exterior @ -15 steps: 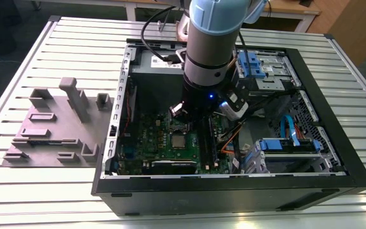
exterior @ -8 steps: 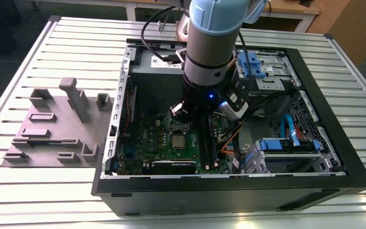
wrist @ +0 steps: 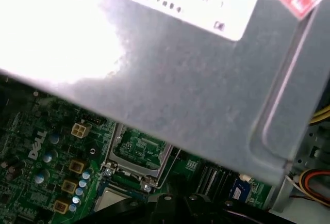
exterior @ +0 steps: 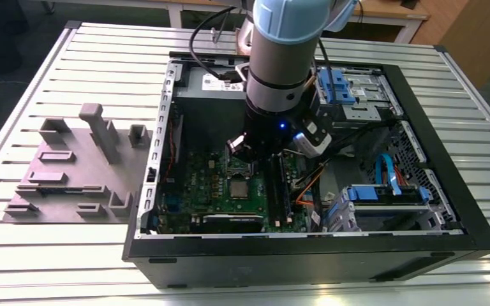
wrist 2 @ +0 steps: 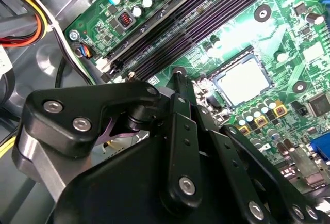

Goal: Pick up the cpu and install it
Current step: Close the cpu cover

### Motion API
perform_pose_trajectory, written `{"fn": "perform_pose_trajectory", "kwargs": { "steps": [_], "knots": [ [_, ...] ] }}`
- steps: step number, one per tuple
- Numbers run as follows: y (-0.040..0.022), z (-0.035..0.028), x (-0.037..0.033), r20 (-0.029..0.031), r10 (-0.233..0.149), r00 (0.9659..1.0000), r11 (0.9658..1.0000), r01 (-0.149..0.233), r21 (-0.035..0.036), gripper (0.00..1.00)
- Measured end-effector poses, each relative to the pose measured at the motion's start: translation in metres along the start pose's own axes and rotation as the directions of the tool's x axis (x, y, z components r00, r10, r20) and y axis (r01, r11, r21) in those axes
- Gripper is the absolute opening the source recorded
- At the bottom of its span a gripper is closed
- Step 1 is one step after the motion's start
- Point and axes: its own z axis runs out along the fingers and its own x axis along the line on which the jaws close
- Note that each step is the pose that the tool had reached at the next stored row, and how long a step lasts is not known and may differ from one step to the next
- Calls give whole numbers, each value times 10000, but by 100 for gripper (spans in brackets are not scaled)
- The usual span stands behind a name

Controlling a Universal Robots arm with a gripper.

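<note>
One cpu (wrist 2: 243, 82) — flat, silvery square, lying in socket (wrist 2: 232, 65)

The arm (exterior: 283, 51) stands nearly upright, and its wrist (exterior: 279, 95) points straight down, directly above the end effector (exterior: 252, 145). In the second wrist view, the end effector's black linkage bars (wrist 2: 180, 146) slant together toward its tip.
</note>
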Motion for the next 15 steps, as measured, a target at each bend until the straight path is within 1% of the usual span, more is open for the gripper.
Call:
{"fn": "perform_pose_trajectory", "kwargs": {
  "steps": [3,7,12,15],
  "knots": [
    [10,14,-3,4,12,10000,10000,-12,4,10],
    [53,52,-19,7,28,10000,10000,-28,3,10],
    [97,75,-35,4,43,10000,10000,-43,8,10],
    [104,83,-32,4,50,10000,10000,-50,10,10]
  ]
}}
